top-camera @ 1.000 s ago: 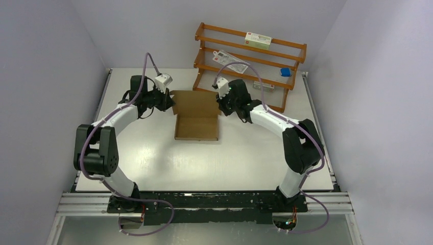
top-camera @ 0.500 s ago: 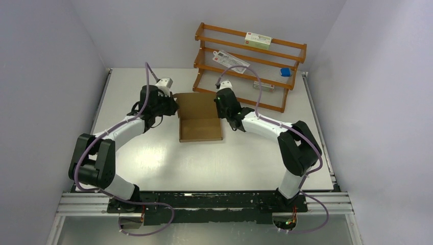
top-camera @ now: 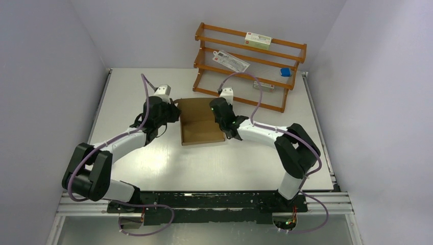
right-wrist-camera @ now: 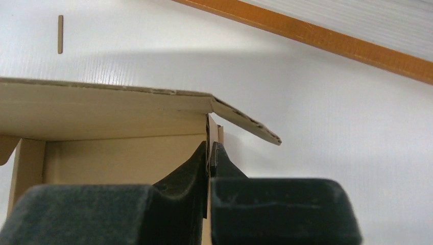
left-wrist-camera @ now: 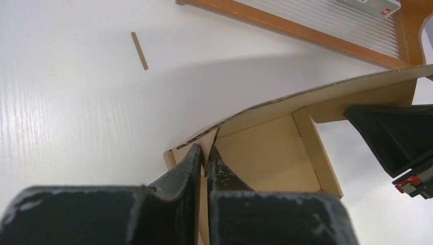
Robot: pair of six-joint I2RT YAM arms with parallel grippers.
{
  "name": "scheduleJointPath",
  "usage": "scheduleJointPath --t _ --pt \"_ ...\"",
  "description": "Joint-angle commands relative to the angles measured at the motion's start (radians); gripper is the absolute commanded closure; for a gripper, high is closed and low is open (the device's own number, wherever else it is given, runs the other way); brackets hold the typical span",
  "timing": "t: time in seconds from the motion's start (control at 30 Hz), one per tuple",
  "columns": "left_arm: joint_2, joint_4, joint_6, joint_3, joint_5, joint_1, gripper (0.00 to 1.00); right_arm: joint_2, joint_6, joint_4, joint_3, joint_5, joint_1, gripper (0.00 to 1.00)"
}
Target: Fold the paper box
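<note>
The paper box (top-camera: 200,122) is plain brown cardboard, a shallow open tray with its lid flap raised at the far side. It lies mid-table between my two grippers. My left gripper (top-camera: 175,113) is shut on the lid's left side flap; the left wrist view shows the flap pinched between the fingers (left-wrist-camera: 206,153). My right gripper (top-camera: 220,118) is shut on the lid's right side flap, also pinched in the right wrist view (right-wrist-camera: 209,148). The box interior (right-wrist-camera: 122,153) shows under the overhanging lid (right-wrist-camera: 102,104). The right gripper's dark body (left-wrist-camera: 393,138) shows across the box.
An orange wooden rack (top-camera: 250,64) stands behind the box at the back right, holding a white and green carton (top-camera: 258,40), a flat packet and a small blue item (top-camera: 285,72). A thin cardboard sliver (left-wrist-camera: 139,50) lies on the white table beyond the box.
Both grippers have moved toward the near side with the box held between them; the box has slid nearer and its lid flap has tilted up over the tray.
</note>
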Motion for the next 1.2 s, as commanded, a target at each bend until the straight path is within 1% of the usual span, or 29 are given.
scheduleJointPath --t 0.0,0.1,0.27,0.43,0.7,0.9,1.07,1.17 --pt "-0.03 0.126 -0.104 -0.052 0.107 -0.071 0.91 -0.023 0.103 0.157 -0.09 -0.038 0.075 0.96" --pt "-0.057 0.16 -0.126 -0.104 0.107 -0.081 0.91 -0.036 0.127 0.164 -0.123 -0.008 0.089 0.95" --pt "-0.088 0.15 -0.131 -0.151 0.089 -0.105 0.9 -0.063 0.142 0.197 -0.185 0.013 0.11 0.94" --pt "-0.108 0.19 -0.188 -0.211 0.084 -0.133 0.89 -0.088 0.173 0.229 -0.241 0.037 0.131 0.93" --pt "-0.156 0.232 -0.262 -0.303 -0.036 -0.216 0.89 -0.101 0.204 0.288 -0.318 0.068 0.156 0.92" --pt "-0.186 0.262 -0.259 -0.363 -0.061 -0.248 0.87 -0.125 0.187 0.363 -0.399 0.077 0.162 0.9" --pt "-0.186 0.279 -0.255 -0.41 -0.061 -0.255 0.84 -0.151 0.168 0.39 -0.44 0.074 0.163 0.86" --pt "-0.217 0.259 -0.244 -0.427 -0.11 -0.255 0.81 -0.183 0.145 0.388 -0.462 0.069 0.164 0.8"
